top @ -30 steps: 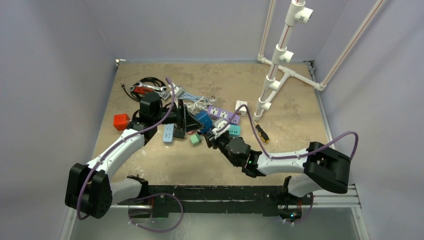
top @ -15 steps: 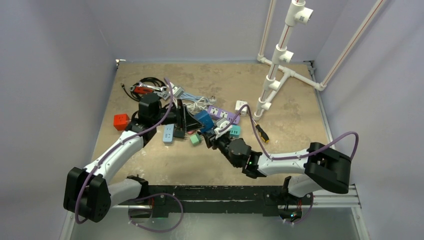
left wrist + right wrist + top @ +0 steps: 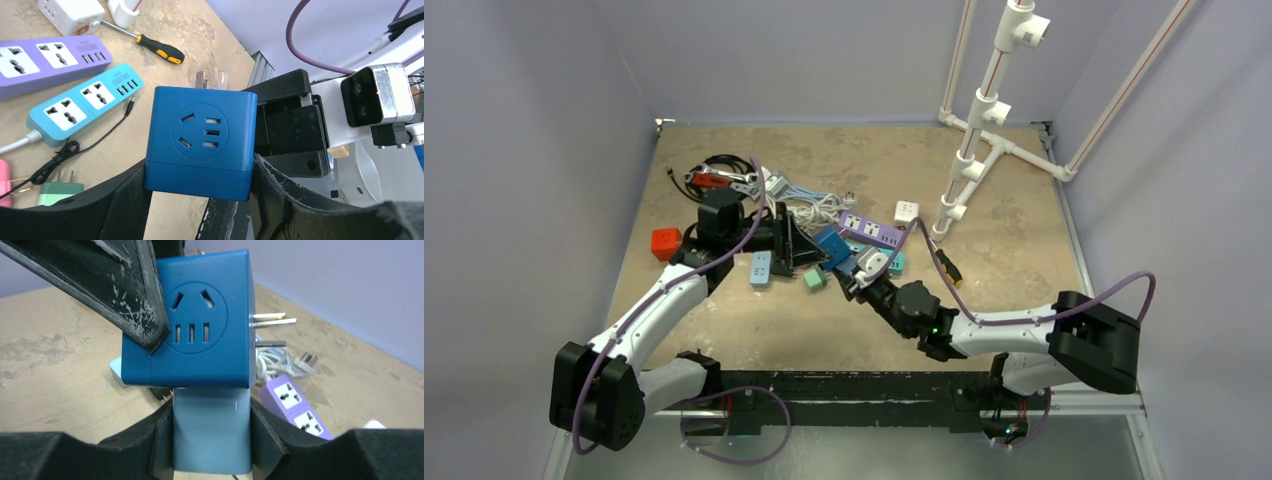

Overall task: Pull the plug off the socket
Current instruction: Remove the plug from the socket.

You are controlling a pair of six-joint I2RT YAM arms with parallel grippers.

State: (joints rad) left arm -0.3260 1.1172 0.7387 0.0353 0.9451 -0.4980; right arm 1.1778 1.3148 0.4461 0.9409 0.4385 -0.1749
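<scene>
The light blue plug [image 3: 211,432] sits clamped between the right gripper [image 3: 211,420] fingers, which press on its two sides. Its top end butts against one face of the blue cube socket [image 3: 192,325], with no gap showing between them, so it is not yet off. Its pins cannot be seen.

The cube is held above the table [image 3: 200,30] by the left gripper [image 3: 200,170], whose black fingers [image 3: 280,195] close on opposite faces. In the right wrist view one of those fingers crosses the cube's upper left corner. The cube's own metal prongs [image 3: 272,318] stick out from the face turned away from the left gripper, and in the right wrist view they point to the right of the right gripper. From above, the two grippers meet at the cube [image 3: 832,243], the left gripper [image 3: 809,245] just to its left and the right gripper [image 3: 862,275] just below and to the right.

Beyond the left gripper's fingertips lie a teal power strip [image 3: 85,102] and, farther out, a purple power strip [image 3: 45,57]. A yellow-and-black screwdriver [image 3: 155,47] and a white cube adapter [image 3: 70,12] lie past those. A thin black cable [image 3: 75,145] runs beside the teal strip, near a small green adapter [image 3: 60,192] close to the left finger. Past the right gripper, a coiled white cord [image 3: 280,362] lies beside the purple strip.
</scene>
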